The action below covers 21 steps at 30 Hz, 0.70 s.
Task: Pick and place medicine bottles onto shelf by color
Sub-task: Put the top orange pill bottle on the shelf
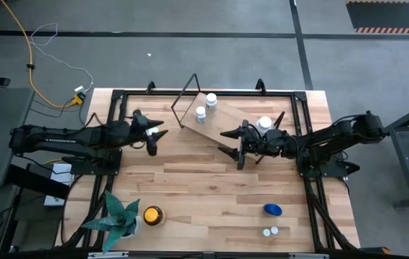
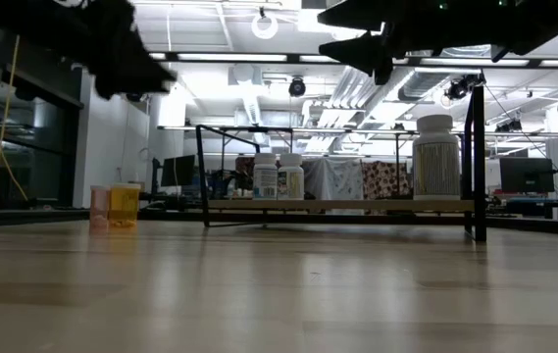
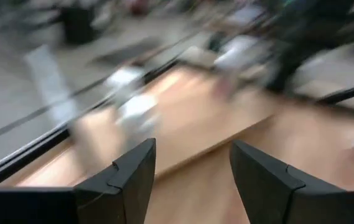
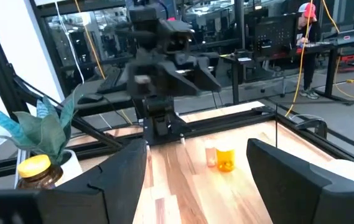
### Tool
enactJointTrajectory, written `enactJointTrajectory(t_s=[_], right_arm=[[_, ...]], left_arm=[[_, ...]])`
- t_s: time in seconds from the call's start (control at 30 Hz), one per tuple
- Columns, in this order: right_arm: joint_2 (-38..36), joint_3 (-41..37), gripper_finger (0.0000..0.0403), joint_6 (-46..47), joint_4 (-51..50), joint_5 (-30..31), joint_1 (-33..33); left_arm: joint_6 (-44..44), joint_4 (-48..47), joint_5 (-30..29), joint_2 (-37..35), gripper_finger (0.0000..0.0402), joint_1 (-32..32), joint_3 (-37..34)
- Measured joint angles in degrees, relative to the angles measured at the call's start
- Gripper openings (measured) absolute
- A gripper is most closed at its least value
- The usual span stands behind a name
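Note:
The shelf (image 1: 226, 121), a light wood board with dark wire ends, stands at the table's far middle. On it stand two small white medicine bottles (image 1: 210, 100) (image 1: 200, 114) and a larger white one (image 1: 264, 124) (image 2: 436, 157). An orange bottle (image 4: 225, 158) and a paler one (image 2: 99, 207) stand on the table at the left, below my left arm. A blue bottle (image 1: 273, 209) and two small white ones (image 1: 270, 232) sit near right. My left gripper (image 1: 154, 137) (image 3: 192, 180) hovers open left of the shelf. My right gripper (image 1: 231, 144) (image 4: 198, 180) hovers open beside the shelf's near edge.
A green leafy plant (image 1: 118, 216) and an amber jar with a yellow cap (image 1: 152, 215) stand at the near left. A dark metal frame (image 1: 118, 97) runs around the tabletop. Bare wood lies across the table's middle and near side.

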Motion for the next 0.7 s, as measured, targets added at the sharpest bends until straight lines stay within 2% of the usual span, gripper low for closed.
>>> enactJointTrajectory(t_s=[0.1,0.2,0.57,0.7], right_arm=[[0.0,0.0,0.0268,0.1,-0.9,0.0,0.0],[0.0,0.0,0.0268,0.2,-0.9,0.0,0.0],[0.0,0.0,0.0268,1.2,-0.4,0.1,-0.1],[0.0,0.0,0.0268,1.5,-0.4,0.2,-0.3]], left_arm=[[-2.6,-8.5,-7.6,2.0,0.0194,0.0,1.3],[-5.0,-12.6,-11.1,3.7,0.0199,0.5,1.3],[-8.9,-15.2,-10.9,9.4,0.027,4.5,1.3],[-11.0,-16.2,-8.5,11.5,0.0291,6.6,1.3]])
